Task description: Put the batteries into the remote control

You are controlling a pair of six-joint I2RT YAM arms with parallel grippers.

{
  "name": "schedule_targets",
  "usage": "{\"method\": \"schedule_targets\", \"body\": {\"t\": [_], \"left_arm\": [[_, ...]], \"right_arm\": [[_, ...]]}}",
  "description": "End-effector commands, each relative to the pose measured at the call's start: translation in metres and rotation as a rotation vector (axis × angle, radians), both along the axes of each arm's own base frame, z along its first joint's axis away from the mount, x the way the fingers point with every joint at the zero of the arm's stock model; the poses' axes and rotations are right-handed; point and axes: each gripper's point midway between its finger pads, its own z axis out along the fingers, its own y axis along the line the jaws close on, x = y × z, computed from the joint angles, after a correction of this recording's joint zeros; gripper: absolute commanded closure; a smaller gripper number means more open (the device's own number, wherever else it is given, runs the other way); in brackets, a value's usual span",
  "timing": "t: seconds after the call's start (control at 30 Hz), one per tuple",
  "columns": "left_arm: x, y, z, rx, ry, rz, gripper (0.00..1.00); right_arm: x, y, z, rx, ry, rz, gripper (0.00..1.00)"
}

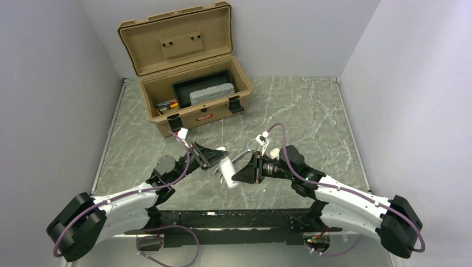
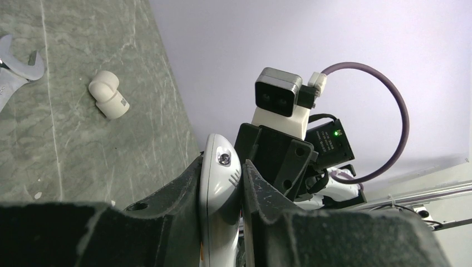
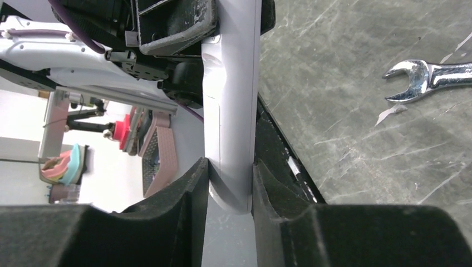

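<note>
Remote control (image 3: 231,83), held above the table (image 1: 311,111): light, stiff, probably slippery bar, one end pinched by the left gripper (image 2: 222,167), the other by the right gripper (image 3: 230,172), fingers flat on its sides

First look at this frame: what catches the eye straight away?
The left gripper and right gripper both clamp one white remote, held up over the middle of the table. Behind them a tan toolbox stands open at the rear, and a wrench lies on the table near the grippers.
</note>
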Motion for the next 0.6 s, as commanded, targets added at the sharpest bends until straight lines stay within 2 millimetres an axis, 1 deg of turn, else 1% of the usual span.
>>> {"method": "schedule_targets", "body": {"t": [0.0,0.07,0.17,0.2,0.3,0.37,0.4,0.5,0.57], "left_arm": [[-0.0055,0.0004,0.0264,-0.070,-0.058,-0.018,1.00],[-0.0056,0.0006,0.0257,-0.068,-0.057,-0.017,1.00],[-0.0058,0.0011,0.0259,-0.068,-0.058,-0.015,1.00],[-0.0059,0.0011,0.0253,-0.066,-0.057,-0.015,1.00],[-0.0059,0.0012,0.0257,-0.067,-0.058,-0.015,1.00],[-0.0060,0.0010,0.0261,-0.068,-0.059,-0.016,1.00],[-0.0063,0.0011,0.0270,-0.071,-0.061,-0.017,1.00],[-0.0060,0.0011,0.0266,-0.069,-0.061,-0.017,1.00],[-0.0065,0.0008,0.0276,-0.070,-0.063,-0.020,1.00]], "right_arm": [[0.0033,0.0026,0.0088,0.034,-0.028,-0.002,0.74],[0.0038,0.0025,0.0086,0.033,-0.027,-0.004,0.82],[0.0039,0.0027,0.0088,0.034,-0.025,-0.005,0.83],[0.0035,0.0029,0.0089,0.036,-0.025,-0.003,0.80],[0.0036,0.0029,0.0095,0.040,-0.024,-0.005,0.66],[0.0036,0.0028,0.0100,0.043,-0.024,-0.005,0.53],[0.0039,0.0028,0.0109,0.046,-0.026,-0.008,0.47],[0.0043,0.0029,0.0103,0.046,-0.024,-0.009,0.40],[0.0045,0.0035,0.0104,0.048,-0.024,-0.007,0.39]]}}
